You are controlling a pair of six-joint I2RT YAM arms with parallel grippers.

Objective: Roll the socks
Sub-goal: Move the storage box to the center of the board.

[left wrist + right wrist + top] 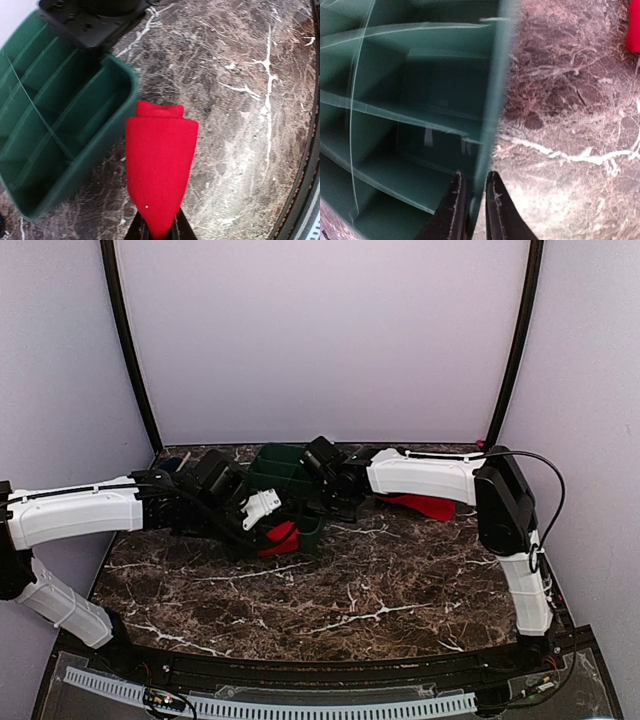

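Note:
A bundled red sock [160,165] hangs pinched in my left gripper [159,231], just in front of the green tray's [60,135] near end and above the marble. From above, that sock [281,540] and the left gripper [266,528] sit at the tray's [280,456] front end. My right gripper [475,200] straddles the tray's side wall [492,100], one finger inside and one outside, closed onto it. From above, the right gripper [320,510] is over the tray. A second red sock [425,506] lies flat under the right arm, with its edge [633,30] just visible in the right wrist view.
The tray has several divided compartments, and the ones I can see hold nothing. Dark marble tabletop [350,590] stretches toward the near edge. White walls with black posts [130,350] close in the back and sides.

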